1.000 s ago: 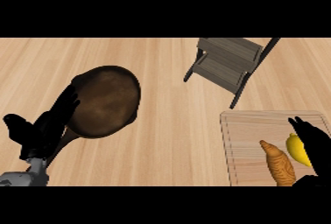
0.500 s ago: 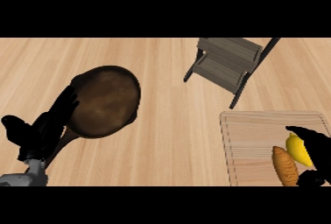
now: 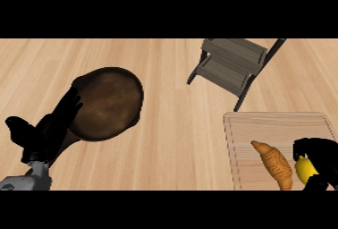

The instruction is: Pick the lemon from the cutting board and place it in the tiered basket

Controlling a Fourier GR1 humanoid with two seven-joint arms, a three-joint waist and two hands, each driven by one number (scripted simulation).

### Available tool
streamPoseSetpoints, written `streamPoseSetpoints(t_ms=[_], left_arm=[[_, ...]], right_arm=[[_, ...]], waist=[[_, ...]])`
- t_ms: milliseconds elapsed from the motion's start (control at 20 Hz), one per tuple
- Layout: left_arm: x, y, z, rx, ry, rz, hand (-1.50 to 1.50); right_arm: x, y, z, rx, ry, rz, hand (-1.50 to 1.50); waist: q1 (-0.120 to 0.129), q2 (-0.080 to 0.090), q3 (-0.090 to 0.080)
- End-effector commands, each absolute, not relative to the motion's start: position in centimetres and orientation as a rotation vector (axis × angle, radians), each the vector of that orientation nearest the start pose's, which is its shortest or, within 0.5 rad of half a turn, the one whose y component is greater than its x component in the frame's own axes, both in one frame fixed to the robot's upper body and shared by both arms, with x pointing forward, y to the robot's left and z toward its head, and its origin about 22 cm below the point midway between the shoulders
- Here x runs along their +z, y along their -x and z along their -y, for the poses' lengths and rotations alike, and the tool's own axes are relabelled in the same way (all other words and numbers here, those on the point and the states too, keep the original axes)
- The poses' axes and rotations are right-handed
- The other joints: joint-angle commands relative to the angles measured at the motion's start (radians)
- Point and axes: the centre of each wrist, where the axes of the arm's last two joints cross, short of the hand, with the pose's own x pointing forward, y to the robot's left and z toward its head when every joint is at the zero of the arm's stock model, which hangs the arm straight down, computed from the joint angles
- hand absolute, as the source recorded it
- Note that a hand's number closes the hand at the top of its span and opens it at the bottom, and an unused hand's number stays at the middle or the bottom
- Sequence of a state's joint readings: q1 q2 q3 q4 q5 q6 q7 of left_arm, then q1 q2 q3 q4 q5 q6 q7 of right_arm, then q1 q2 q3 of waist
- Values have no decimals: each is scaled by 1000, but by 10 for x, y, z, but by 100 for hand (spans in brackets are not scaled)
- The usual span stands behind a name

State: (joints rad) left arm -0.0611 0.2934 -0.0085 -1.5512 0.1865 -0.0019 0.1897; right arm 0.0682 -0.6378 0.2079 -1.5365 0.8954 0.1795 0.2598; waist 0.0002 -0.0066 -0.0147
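Pale wood-grain counter [image 3: 171, 134] fills the view from edge to edge. At the far left my left hand [image 3: 44, 136] stands at rest near the lower edge, fingers up and relaxed, holding nothing. From where I look, its fingertips overlap the left rim of a dark brown pan [image 3: 109, 103], a round, mottled thing lying flat on the counter.

Further right, near the top, is the tiered basket [image 3: 231, 67], grey slatted shelves in a dark frame, seen at a slant and well apart from both hands. Below it, in the lower right corner, lies the cutting board [image 3: 264, 125], light wood with a rounded corner.

On the board a golden-brown croissant [image 3: 274, 163] lies lengthwise, and just to its right is the lemon [image 3: 305, 169], bright yellow and smooth. Only a narrow patch of it shows. My right hand [image 3: 321, 150] comes in from the lower right and is curled round the lemon, black fingers arching over its top and thumb beneath, hiding most of it. Whether the lemon rests on the board or is raised off it, I cannot tell.
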Motion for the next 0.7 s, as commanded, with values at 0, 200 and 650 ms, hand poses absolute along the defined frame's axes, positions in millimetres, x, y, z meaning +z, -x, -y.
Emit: streamPoseSetpoints(t_ms=[0, 200, 650], left_arm=[[41, -268, -295, -80, -92, 1418, 0], [38, -252, -310, -65, -99, 1410, 0], [33, -241, -309, -75, -110, 1388, 0]], right_arm=[[26, -222, 342, 1320, 1037, 831, 150], [89, -216, 393, 1183, 1094, 811, 150], [224, -216, 441, 817, 1325, 1115, 150]], waist=[[-2, 6, 15], [-13, 2, 14], [-27, -6, 14]])
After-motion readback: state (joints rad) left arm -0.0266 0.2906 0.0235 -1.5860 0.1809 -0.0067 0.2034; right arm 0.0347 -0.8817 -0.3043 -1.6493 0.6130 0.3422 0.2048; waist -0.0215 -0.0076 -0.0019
